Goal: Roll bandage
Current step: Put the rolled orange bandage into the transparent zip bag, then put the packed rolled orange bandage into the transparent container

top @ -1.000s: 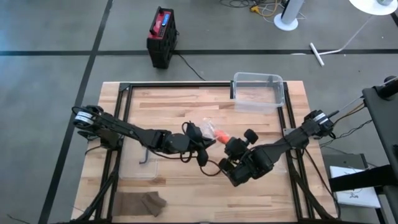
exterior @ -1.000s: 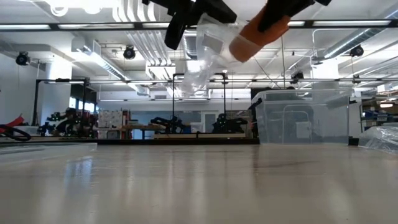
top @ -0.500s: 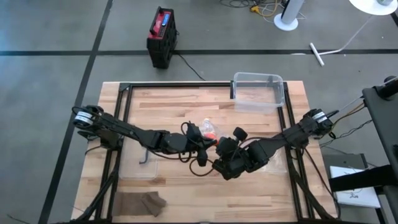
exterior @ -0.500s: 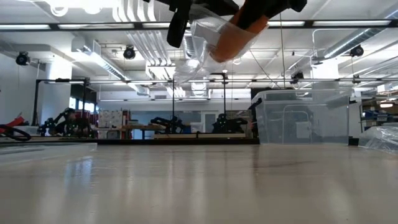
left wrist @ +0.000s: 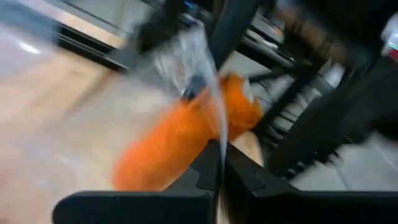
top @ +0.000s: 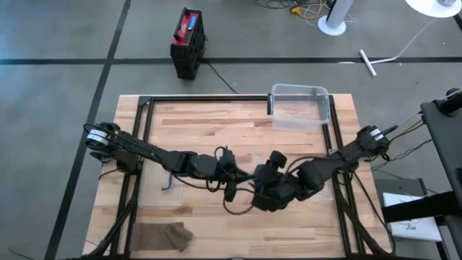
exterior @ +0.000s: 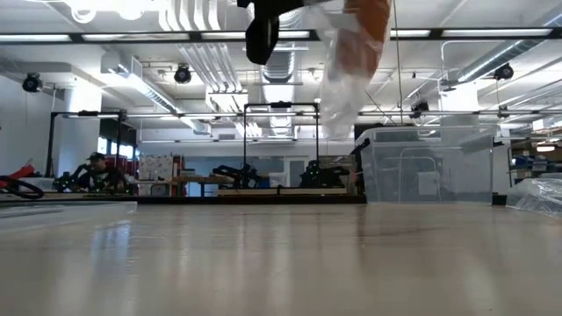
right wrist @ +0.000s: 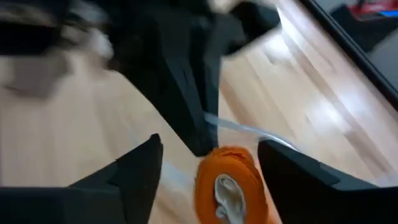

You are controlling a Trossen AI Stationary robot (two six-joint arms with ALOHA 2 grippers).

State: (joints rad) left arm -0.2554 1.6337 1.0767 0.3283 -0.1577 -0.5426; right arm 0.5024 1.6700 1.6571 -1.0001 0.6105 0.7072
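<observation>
Nearest the low camera, the bare wooden counter (exterior: pixel 281 263) fills the lower half of the frame. High above it, at the upper middle, an orange bandage roll (exterior: pixel 367 33) hangs inside a clear plastic bag (exterior: pixel 341 83), well clear of the surface.

In the left wrist view, the left end effector (left wrist: pixel 219 169) is pinched fully closed on a fold of the bag, with the roll just beyond its fingers. In the right wrist view, the right end effector (right wrist: pixel 208 163) stands wide apart, one finger on either side of the roll and neither one touching it; it holds nothing.

From above, both arms meet at the centre of the frame, the left end effector (top: pixel 229 173) close to the right end effector (top: pixel 258 189). Farther off, at the upper right, a clear plastic bin (top: pixel 299 105) sits on the counter.

The risk: only a thin film carries the roll. The plastic could slide through the left fingers, or the roll could tip out of the bag's mouth and fall to the counter. The right end effector may also close on the film instead of the roll, because the bag swings.
</observation>
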